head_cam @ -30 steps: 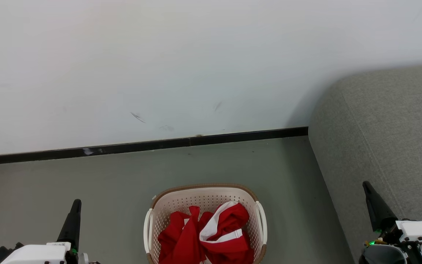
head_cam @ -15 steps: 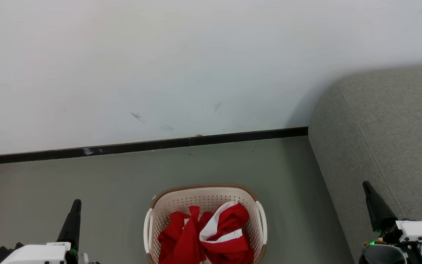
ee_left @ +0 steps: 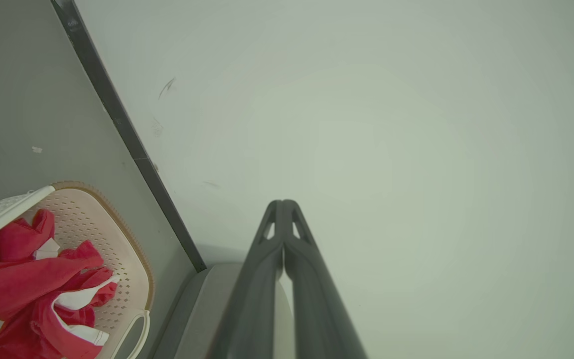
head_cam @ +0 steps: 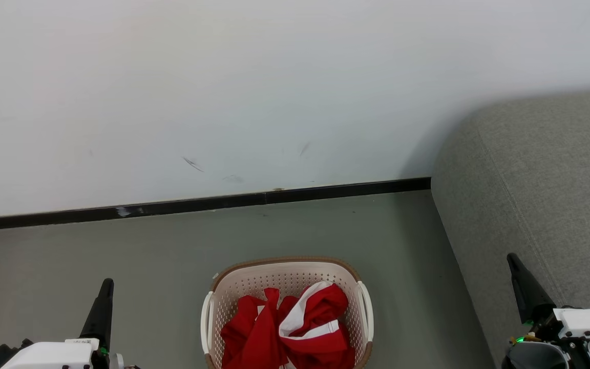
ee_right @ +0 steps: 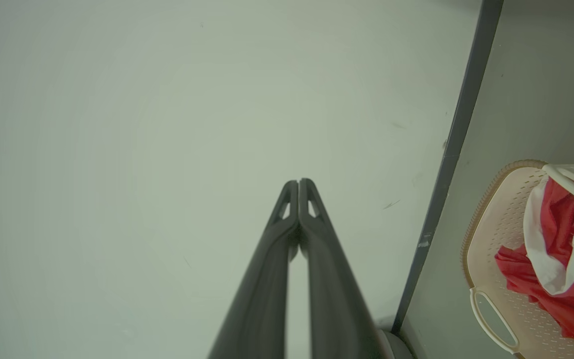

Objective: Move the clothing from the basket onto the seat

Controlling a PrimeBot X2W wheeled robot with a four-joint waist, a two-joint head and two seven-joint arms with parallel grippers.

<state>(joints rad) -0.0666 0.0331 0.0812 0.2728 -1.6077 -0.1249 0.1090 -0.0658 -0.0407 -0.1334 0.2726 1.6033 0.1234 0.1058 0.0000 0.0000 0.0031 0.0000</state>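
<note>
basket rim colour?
Brown, woven-look, atop cream perforated walls of the basket. The left wrist view shows it best.

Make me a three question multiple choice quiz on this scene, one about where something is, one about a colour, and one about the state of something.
1. In the head view, on which side of the basket does the sofa stand?
A. left
B. right
C. in front

2. What colour is most of the clothing?
A. red
B. blue
C. green

3. How do the fingers of the left gripper stand?
A. shut together
B. wide open
C. closed on cloth

Answers:
1. B, the grey sofa rises to the right of the basket.
2. A, red fabric with white trim lies in the basket.
3. A, the left wrist view shows the two fingers pressed together with nothing between them.
</note>
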